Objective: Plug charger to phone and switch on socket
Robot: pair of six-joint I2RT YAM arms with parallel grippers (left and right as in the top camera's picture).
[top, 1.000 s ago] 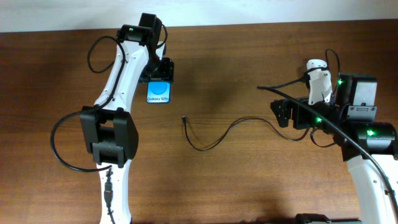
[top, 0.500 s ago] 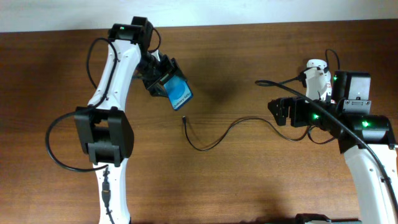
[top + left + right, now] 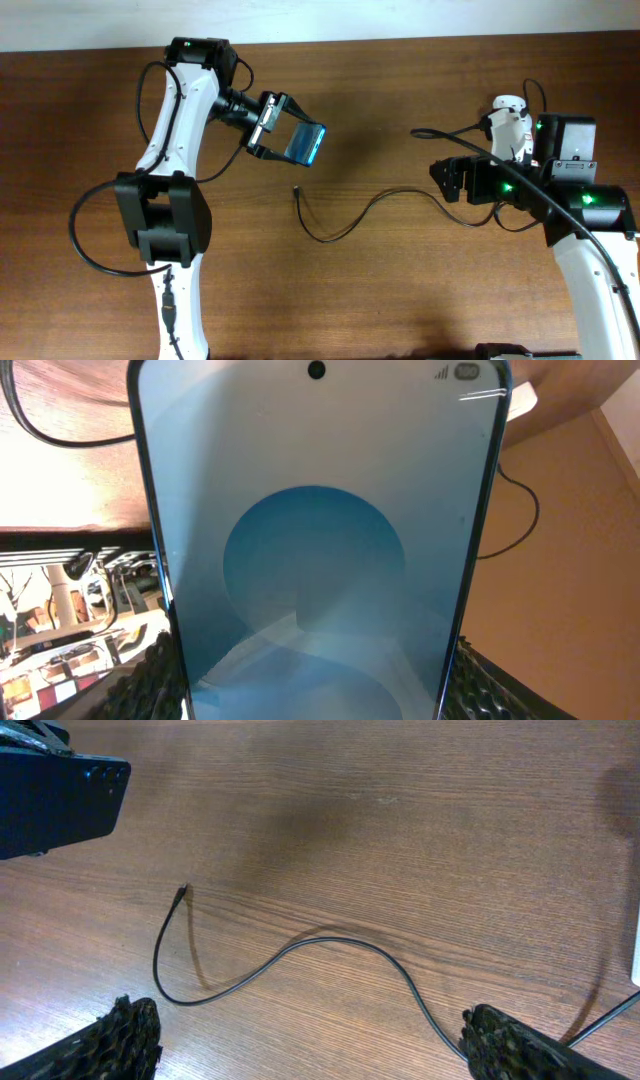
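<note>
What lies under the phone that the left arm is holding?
The left pincer holds the phone above the table; below it only bare wood shows. The charger plug lies nearby, not under it. From overhead, the phone hides the spot directly beneath.

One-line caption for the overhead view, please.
Left gripper holds the phone lifted and tilted; the charger lies unplugged on the table; right gripper open and empty.
</note>
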